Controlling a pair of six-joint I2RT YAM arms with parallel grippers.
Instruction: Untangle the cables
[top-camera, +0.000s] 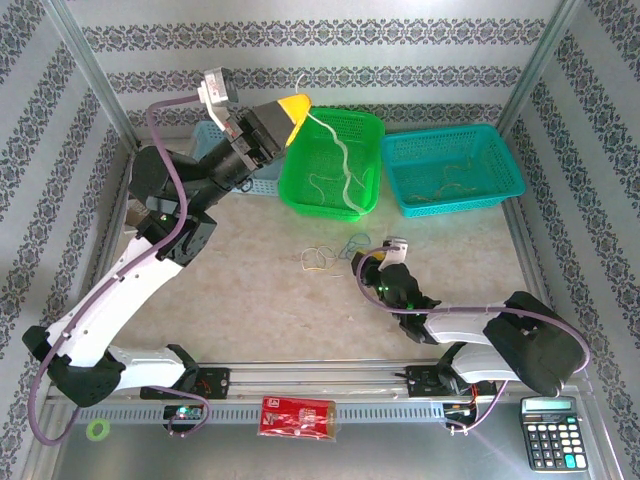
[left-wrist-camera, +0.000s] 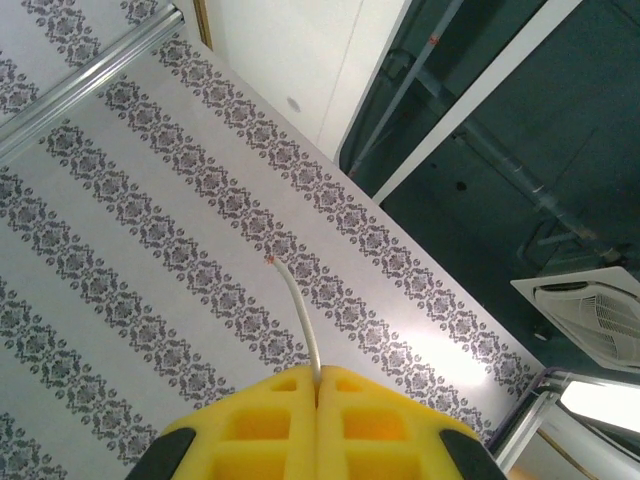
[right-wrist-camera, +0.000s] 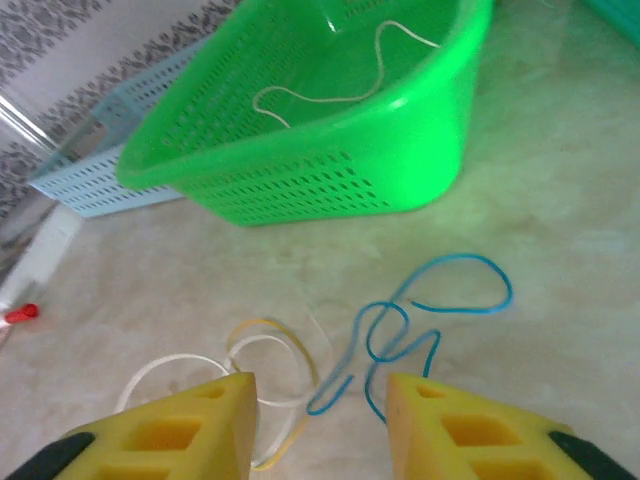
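Observation:
My left gripper (top-camera: 293, 108) is raised above the green basket (top-camera: 300, 190) and is shut on a whitish cable (top-camera: 345, 165) that hangs down into that basket. In the left wrist view the yellow pads meet at my left gripper (left-wrist-camera: 320, 378), and the cable's short end (left-wrist-camera: 300, 310) sticks up from between them. On the table lie the loose cables (top-camera: 325, 258): a blue one (right-wrist-camera: 440, 300), a tan-yellow one (right-wrist-camera: 290, 345) and a white loop (right-wrist-camera: 170, 370), lying across each other. My right gripper (right-wrist-camera: 318, 385) hovers open just above them, holding nothing.
Another pale cable (right-wrist-camera: 330, 90) lies inside the green basket (right-wrist-camera: 300, 150). A teal basket (top-camera: 495, 195) with thin cords stands to its right, a pale blue basket (right-wrist-camera: 90, 180) to its left. A calculator (top-camera: 548, 432), a red pack (top-camera: 297, 415) and a green ring (top-camera: 97, 430) sit at the near edge.

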